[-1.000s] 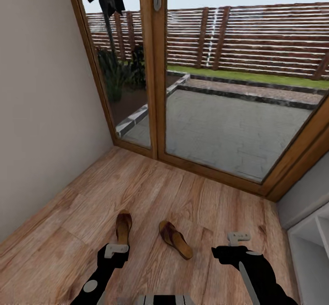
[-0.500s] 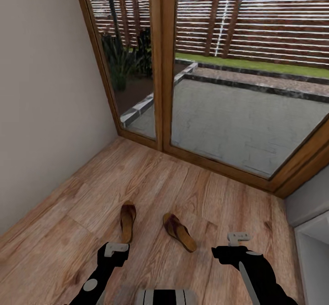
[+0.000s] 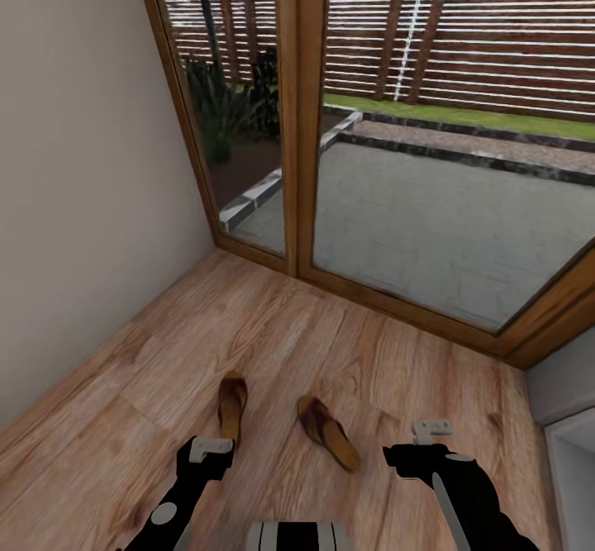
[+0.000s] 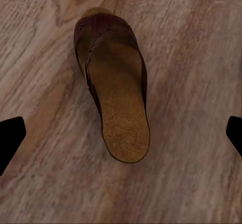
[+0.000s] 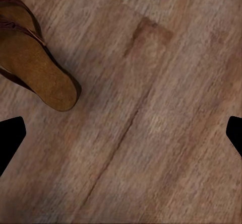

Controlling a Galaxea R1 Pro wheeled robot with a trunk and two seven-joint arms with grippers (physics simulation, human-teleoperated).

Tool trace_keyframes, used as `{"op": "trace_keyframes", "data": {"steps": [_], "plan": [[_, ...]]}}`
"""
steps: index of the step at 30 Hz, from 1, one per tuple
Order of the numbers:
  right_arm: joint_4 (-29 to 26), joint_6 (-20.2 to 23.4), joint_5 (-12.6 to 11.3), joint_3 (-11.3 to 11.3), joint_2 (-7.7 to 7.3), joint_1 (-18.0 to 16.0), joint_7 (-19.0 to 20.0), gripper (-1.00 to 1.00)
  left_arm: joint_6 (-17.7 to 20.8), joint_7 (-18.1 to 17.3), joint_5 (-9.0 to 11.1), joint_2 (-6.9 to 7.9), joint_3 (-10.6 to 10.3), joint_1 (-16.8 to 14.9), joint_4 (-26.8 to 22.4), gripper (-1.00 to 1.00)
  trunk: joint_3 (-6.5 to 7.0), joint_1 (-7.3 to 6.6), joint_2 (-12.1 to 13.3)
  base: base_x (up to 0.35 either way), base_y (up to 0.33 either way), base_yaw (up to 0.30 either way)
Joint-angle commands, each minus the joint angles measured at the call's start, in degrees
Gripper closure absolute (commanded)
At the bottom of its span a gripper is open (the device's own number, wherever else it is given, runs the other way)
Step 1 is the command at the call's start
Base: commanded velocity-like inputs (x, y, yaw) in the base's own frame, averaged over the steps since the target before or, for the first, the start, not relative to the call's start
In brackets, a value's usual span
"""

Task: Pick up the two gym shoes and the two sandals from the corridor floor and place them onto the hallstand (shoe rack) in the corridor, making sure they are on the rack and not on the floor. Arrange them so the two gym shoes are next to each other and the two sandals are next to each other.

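Two dark brown sandals with tan insoles lie on the wood-plank corridor floor (image 3: 273, 328). The left sandal (image 3: 232, 406) (image 4: 117, 90) lies directly under my left gripper (image 3: 207, 449) (image 4: 122, 136), which hovers open above its heel. The right sandal (image 3: 328, 433) (image 5: 33, 65) lies between the two arms, off to the side of my right gripper (image 3: 431, 429) (image 5: 121, 138). That gripper is open over bare planks. A strip of the light-grey hallstand (image 3: 574, 468) shows at the right edge. The gym shoes are out of view.
A beige wall (image 3: 74, 204) closes the left side. Wood-framed glass doors (image 3: 297, 121) stand ahead, with a paved yard and slatted fence behind them. Open floor lies between the sandals and the doors.
The whole picture has shifted, so the camera moved: the door frame sits further right and most of the hallstand has slid out at the right edge. Both grippers stay open and empty.
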Motion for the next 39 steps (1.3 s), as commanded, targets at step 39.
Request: {"op": "trace_keyframes", "data": {"steps": [39], "plan": [[-0.06, 0.27, 0.01, -0.02, -0.01, -0.02, 0.02, -1.0, -0.18, -0.01, -0.31, -0.02, 0.07, -0.02, 0.06, -1.0, -3.26, 0.32, -0.17, 0.052, 0.0, 0.0]]}}
